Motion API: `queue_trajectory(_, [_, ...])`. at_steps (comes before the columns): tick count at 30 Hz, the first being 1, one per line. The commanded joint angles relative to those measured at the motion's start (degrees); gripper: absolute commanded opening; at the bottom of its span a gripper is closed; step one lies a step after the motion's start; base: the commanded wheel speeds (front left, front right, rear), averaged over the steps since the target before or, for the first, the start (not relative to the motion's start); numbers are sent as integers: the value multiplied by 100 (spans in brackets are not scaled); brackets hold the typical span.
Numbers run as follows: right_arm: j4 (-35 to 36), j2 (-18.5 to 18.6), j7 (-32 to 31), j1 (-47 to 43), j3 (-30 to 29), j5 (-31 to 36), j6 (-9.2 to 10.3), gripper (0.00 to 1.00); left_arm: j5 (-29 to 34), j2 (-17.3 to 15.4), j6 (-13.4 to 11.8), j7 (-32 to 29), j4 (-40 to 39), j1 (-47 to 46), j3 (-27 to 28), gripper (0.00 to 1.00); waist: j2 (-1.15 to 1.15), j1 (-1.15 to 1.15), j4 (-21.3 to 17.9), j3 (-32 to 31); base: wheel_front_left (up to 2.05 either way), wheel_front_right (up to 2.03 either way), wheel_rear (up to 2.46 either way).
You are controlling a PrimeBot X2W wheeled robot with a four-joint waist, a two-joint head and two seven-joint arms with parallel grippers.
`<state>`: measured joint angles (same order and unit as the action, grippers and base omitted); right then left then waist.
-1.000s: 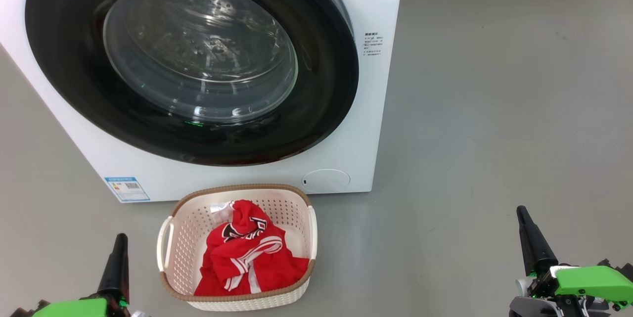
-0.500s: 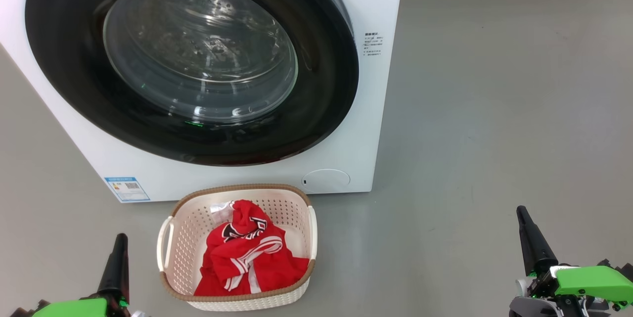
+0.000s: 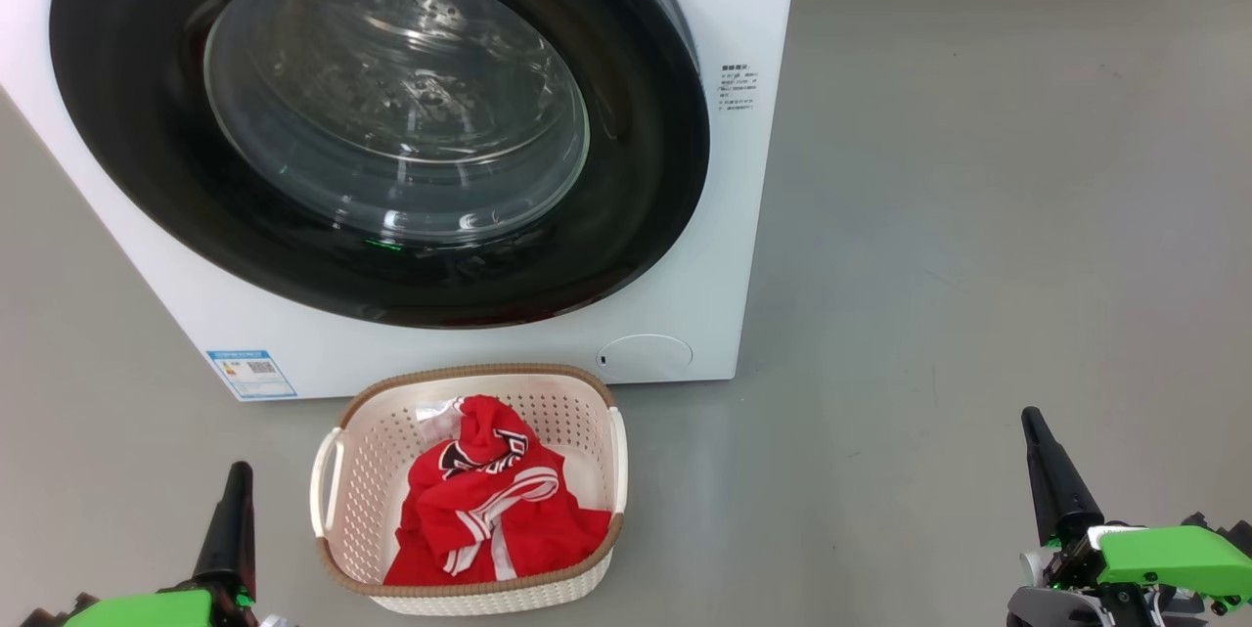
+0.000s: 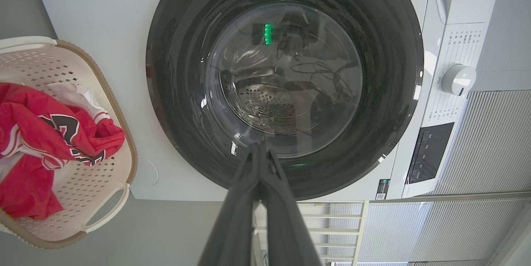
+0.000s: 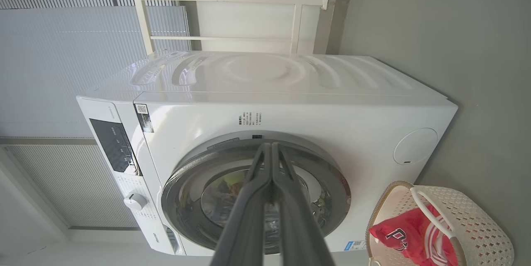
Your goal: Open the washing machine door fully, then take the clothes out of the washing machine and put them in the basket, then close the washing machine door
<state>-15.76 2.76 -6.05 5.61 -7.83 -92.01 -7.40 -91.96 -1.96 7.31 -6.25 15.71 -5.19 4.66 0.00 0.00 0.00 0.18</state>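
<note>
Red jersey cloth with white trim and black lettering, the clothes (image 3: 489, 500) lie bunched inside the small cream perforated plastic basket (image 3: 337, 470) with its brown woven-look rim. It stands on the grey floor (image 3: 978, 216) just in front of the big white boxy front-loading washing machine (image 3: 753, 216). The large round washing machine door (image 3: 127, 167), a glossy black rim around a bulging clear window, sits against the machine's front, and through the glass we see only bare perforated steel drum (image 3: 411, 69). So we judge the last step, closing the door, to be at its end or done. To finish it well we would check the seating: we cannot tell whether the latch has caught. A gentle flat push on the black rim near its latch side, not on the glass, would settle it, with the arm kept clear of the basket below. Our left pincer (image 3: 238, 469) hangs low just left of the basket, its two dark fingers pressed together on nothing. Our right pincer (image 3: 1029, 415) hangs well to the right over the floor, likewise pressed together and empty. We count one washing machine, one door, one basket, one red garment that we can make out, two pincers, one blue label (image 3: 251, 373) and one round cap (image 3: 646, 356) low on the machine's front.
</note>
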Motion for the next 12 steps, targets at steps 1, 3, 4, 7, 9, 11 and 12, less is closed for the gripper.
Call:
queue_trajectory(1, [174,13,-48,58,126,-12,-9,0,-21,-92,18,-24,-166,-100,185,0,0,0,0,0,0,0,0])
queue_trajectory(3, [174,13,-48,58,126,-12,-9,0,-21,-92,18,-24,-166,-100,185,0,0,0,0,0,0,0,0])
queue_trajectory(4, [174,12,-48,58,126,-11,-9,0,-21,-92,18,-24,-166,-100,185,0,0,0,0,0,0,0,0])
queue_trajectory(7, [174,12,-48,58,126,-11,-9,0,-21,-92,18,-24,-166,-100,185,0,0,0,0,0,0,0,0])
queue_trajectory(9, [173,12,-48,58,125,-11,-9,0,-21,-92,18,-24,-166,-100,185,0,0,0,0,0,0,0,0])
queue_trajectory(11, [173,12,-48,58,125,-11,-9,0,-21,-92,18,-24,-166,-100,185,0,0,0,0,0,0,0,0])
queue_trajectory(12, [173,12,-48,58,125,-11,-9,0,-21,-92,18,-24,-166,-100,185,0,0,0,0,0,0,0,0])
